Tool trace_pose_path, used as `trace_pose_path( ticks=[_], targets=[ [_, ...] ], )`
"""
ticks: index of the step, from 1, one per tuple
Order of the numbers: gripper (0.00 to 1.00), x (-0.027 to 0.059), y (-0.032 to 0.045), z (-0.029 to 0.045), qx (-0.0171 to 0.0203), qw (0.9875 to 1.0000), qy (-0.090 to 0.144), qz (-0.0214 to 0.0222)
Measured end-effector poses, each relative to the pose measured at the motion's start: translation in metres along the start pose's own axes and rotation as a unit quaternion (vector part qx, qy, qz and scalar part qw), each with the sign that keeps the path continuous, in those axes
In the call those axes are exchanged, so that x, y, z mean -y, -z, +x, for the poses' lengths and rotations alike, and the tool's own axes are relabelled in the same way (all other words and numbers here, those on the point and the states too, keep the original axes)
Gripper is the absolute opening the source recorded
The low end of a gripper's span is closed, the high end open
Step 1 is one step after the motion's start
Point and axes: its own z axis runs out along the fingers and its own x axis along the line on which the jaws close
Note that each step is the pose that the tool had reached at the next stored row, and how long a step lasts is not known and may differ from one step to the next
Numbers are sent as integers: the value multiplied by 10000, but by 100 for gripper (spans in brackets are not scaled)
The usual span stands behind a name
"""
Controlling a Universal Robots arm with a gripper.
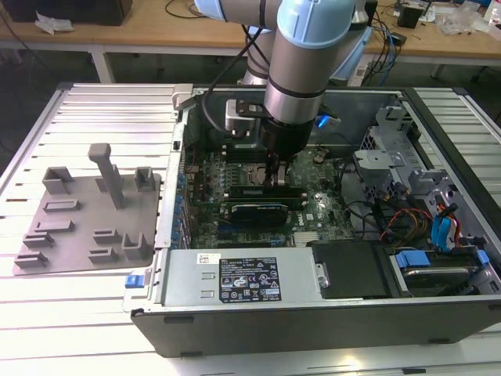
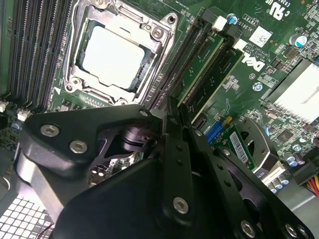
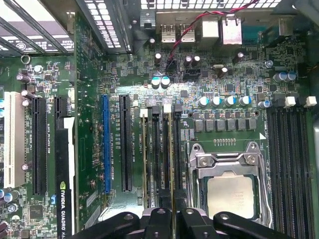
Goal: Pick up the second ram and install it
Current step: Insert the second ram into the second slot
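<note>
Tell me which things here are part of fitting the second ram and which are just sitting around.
Part of the job:
gripper
second ram
motherboard

Just lying about:
processor
graphics card
grey parts holder
power supply

The exterior view looks down from above on the open computer case (image 1: 313, 235). Both wrist views sit close behind the jaws, sharing the processor (image 2: 117, 57) (image 3: 231, 196).

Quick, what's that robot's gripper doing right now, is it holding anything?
Gripper: closed on the second ram, a thin stick standing in a motherboard slot beside the processor.
</note>
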Motion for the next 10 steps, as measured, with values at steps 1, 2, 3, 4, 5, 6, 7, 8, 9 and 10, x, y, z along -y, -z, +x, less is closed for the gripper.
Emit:
trace_pose_path(
  ticks=[1, 2, 3, 4, 5, 6, 7, 8, 9, 10],
  targets=[
    [11, -1, 0, 0, -1, 10000, 2, 0],
    [11, -1, -1, -1, 0, 10000, 7, 0],
    [11, -1, -1, -1, 0, 10000, 14, 0],
    [11, -1, -1, 0, -1, 10000, 28, -1],
    [11, -1, -2, 4, 0, 10000, 43, 0],
    [11, 0, -1, 5, -3, 10000, 54, -1],
    [11, -1, -1, 6, -4, 10000, 70, -1],
    [11, 0, 0, 6, -5, 10000, 79, -2],
    [11, 0, -1, 5, -3, 10000, 80, -2],
    [11, 0, -5, 6, 0, 10000, 80, -2]
  ],
)
